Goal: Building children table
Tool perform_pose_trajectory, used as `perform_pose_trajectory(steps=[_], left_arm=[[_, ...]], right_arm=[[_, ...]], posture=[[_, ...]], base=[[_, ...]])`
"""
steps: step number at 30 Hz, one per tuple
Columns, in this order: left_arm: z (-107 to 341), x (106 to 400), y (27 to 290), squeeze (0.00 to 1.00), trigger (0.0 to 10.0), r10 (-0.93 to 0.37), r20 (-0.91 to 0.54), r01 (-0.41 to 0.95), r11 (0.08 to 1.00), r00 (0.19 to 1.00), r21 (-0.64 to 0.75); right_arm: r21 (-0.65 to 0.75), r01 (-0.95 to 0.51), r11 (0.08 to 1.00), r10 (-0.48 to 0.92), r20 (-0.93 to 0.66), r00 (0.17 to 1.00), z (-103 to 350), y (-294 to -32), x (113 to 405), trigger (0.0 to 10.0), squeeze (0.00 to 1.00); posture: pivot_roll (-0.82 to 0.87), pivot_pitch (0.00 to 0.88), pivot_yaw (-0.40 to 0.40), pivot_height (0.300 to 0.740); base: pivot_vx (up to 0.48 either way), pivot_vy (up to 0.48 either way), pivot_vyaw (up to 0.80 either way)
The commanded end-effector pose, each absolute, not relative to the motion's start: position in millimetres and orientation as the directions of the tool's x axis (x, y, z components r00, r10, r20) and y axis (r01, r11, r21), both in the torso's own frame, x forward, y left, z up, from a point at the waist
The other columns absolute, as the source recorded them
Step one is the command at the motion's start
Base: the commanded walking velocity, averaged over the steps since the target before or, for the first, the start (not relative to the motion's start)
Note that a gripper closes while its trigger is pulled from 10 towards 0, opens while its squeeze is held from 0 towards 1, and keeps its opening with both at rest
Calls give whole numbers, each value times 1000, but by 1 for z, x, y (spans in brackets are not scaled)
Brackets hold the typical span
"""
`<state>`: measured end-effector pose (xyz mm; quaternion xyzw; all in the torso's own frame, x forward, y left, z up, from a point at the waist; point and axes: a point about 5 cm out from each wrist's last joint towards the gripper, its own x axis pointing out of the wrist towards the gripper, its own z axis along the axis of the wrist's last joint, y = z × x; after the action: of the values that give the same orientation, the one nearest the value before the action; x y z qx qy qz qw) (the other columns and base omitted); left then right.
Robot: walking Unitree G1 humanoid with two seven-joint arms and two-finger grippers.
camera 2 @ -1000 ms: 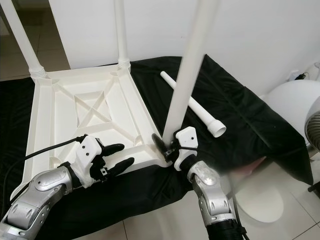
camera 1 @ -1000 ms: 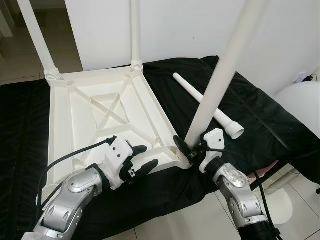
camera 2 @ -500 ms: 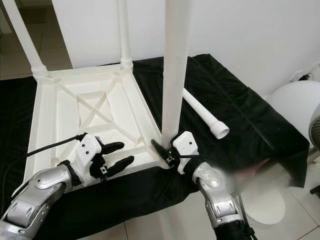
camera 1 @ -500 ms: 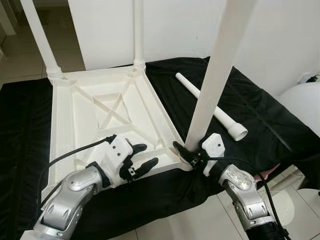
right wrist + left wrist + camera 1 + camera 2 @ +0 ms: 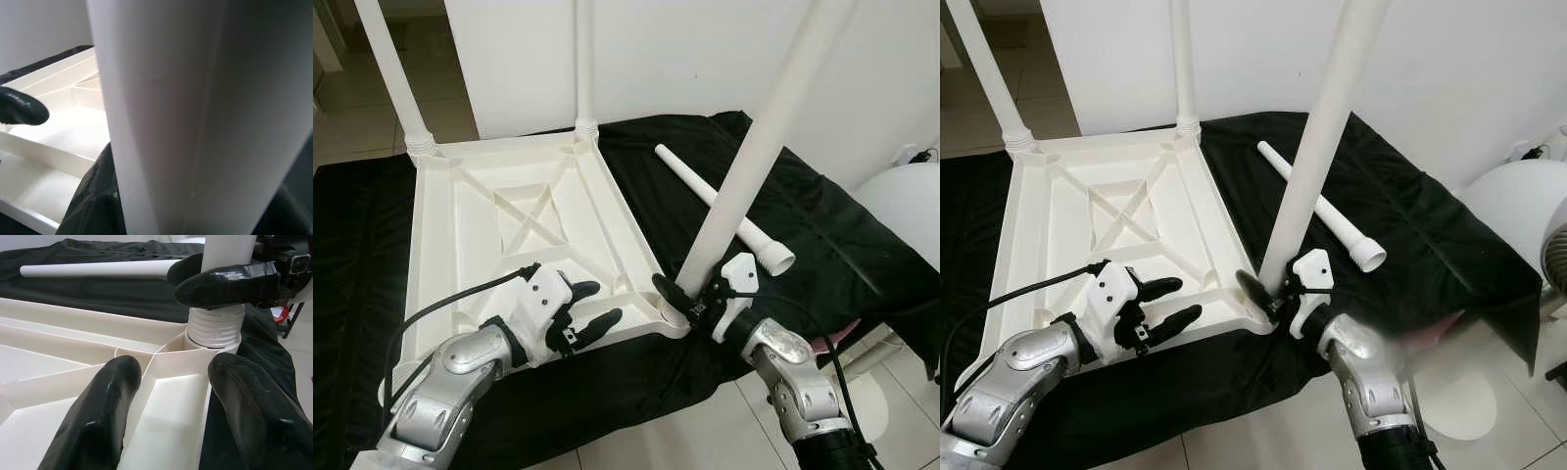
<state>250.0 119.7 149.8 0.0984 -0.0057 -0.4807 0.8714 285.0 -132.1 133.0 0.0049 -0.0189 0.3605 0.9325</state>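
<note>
A white children's tabletop (image 5: 509, 225) lies upside down on a black cloth (image 5: 822, 235), two legs already standing in its far corners, as the right gripper (image 5: 690, 302) holds a third leg (image 5: 754, 166) low down, its jaws closed around the tube just above the ribbed end. That ribbed end (image 5: 215, 328) sits in the near right corner socket (image 5: 195, 350). The leg, which stood almost upright half a second ago, now leans away to the robot's right again, much as it did a second ago, suggesting the arm is rocking or turning it to work the end home rather than having it fully seated. The left gripper (image 5: 582, 311) rests on the tabletop's near edge beside that corner, its jaws spread wide with one finger (image 5: 98, 416) inside the frame and the other (image 5: 254, 406) outside it, pinching nothing and apparently steadying the piece. A fourth leg (image 5: 720, 208) lies loose on the cloth, just behind the tilted one, waiting for the last empty corner.
</note>
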Motion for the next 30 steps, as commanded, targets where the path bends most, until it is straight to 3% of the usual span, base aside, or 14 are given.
perform_pose_trajectory(steps=[1, 13, 25, 30], left_arm=[[151, 251, 121, 0, 10000, -844, -90, 841, 506, 528, 192], [151, 251, 121, 0, 10000, -841, -88, 838, 511, 533, 192], [151, 249, 123, 0, 10000, -834, -86, 831, 524, 545, 188], [151, 249, 123, 0, 10000, -833, -86, 830, 525, 546, 188]], right_arm=[[80, -667, 741, 671, -93, 735, 110, -129, 283, 10000, 0], [116, -651, 751, 661, -154, 735, 111, -128, 289, 10000, 0], [-146, -675, 723, 663, -124, 738, 100, -122, 271, 10000, 0], [-103, -677, 729, 664, -134, 736, 100, -125, 269, 10000, 0]], posture=[[2, 31, -24, 740], [6, 39, -31, 740], [4, 56, -33, 740], [-2, 65, -26, 740]], base=[[0, 0, 0], [0, 0, 0], [0, 0, 0], [0, 0, 0]])
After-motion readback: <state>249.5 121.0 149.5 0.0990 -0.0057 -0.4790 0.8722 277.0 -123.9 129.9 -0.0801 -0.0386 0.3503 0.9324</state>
